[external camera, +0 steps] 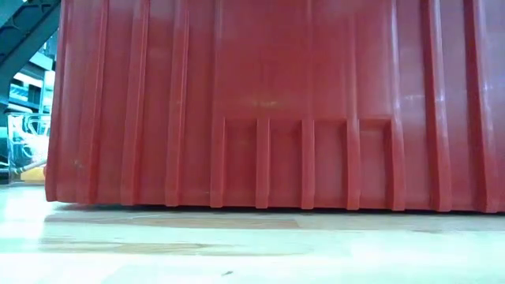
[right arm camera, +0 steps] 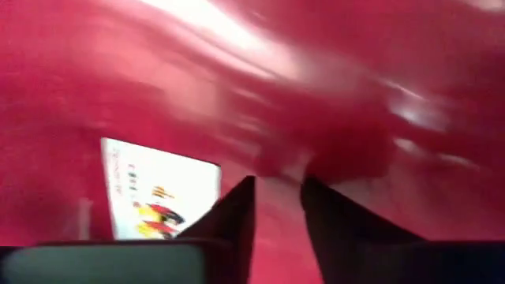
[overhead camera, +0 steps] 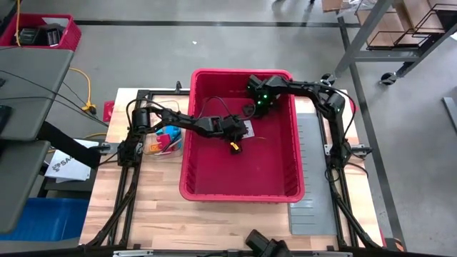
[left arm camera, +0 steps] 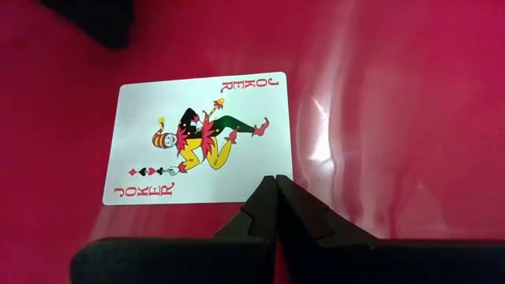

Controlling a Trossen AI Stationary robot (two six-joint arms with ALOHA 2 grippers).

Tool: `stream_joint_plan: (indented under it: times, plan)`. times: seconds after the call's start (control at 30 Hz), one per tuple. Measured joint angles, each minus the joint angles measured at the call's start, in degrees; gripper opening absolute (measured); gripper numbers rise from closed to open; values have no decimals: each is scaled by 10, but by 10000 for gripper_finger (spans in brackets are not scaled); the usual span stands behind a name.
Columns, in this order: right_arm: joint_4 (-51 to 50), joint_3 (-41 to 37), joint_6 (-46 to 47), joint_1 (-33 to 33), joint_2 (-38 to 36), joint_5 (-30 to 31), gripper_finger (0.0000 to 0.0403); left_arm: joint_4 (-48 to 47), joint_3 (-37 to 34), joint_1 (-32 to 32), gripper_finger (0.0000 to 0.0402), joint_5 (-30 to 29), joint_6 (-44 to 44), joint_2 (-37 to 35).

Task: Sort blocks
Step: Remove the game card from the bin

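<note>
The blocks lie in a clear container on the tabletop at nine o'clock of the red bin; probably light, rigid, slick (best pinched across flat sides); inside the bin, the left tool is closed tight and empty over a joker card; the right tool is slightly parted and empty.
</note>
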Motion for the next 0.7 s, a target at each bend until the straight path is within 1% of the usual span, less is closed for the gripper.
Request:
stream_joint_plan:
  times: [0.07, 0.13, 0.17, 0.27, 0.37, 0.5, 0.6, 0.7]
  plan:
    - [26, 0, -2, 8, 0, -11, 125, 0, 0, 0, 0, 0, 0, 0]
    - [59, 0, -8, 16, 0, -43, 160, 0, 0, 0, 0, -1, 0, 0]
    - [74, 0, -16, 21, 0, -48, 175, 0, 0, 0, 0, -1, 0, 0]
    - [90, 0, -18, 32, 2, -45, 205, 1, 0, 0, 0, -1, 0, 0]
    - [79, 0, -40, 35, 12, -41, 212, 1, 0, 0, 0, -2, 5, 0]
    - [45, 2, -71, 37, 15, -14, 213, 1, -1, 0, 0, -5, 9, 1]
    - [42, 2, -88, 35, 15, -42, 213, 1, -1, 0, 0, -4, 6, 1]
    - [51, 1, -81, 43, 17, -39, 213, 2, -1, 0, 0, -4, 5, 1]
